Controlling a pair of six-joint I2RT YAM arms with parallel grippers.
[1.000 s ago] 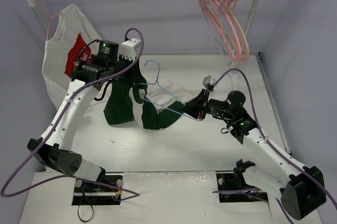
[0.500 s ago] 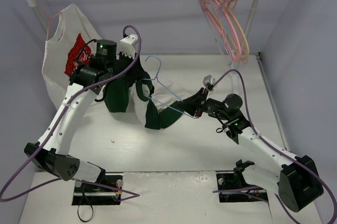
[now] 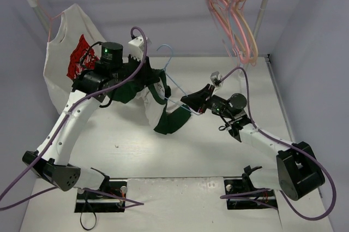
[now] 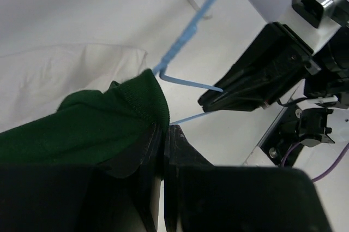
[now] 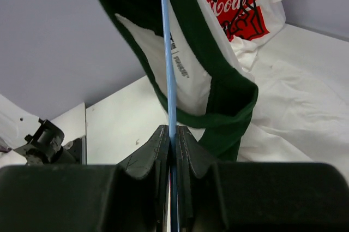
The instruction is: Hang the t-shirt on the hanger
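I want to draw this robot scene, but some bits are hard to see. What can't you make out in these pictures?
- Top view: the t-shirt's chest print, hidden in its own bunched folds and under the left arm.
- Left wrist view: the hanger's hook, cut off by the top edge.
- Right wrist view: the hanger's near end, hidden between the right gripper's shut fingers.
- Top view: whether the hanger sits inside the collar; too small, and cloth covers it.

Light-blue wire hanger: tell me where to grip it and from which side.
Grip the thin light-blue wire hanger on its bare straight wire, from the right: its other end runs into the green-trimmed white t-shirt, and such thin wire needs a tight pinch.
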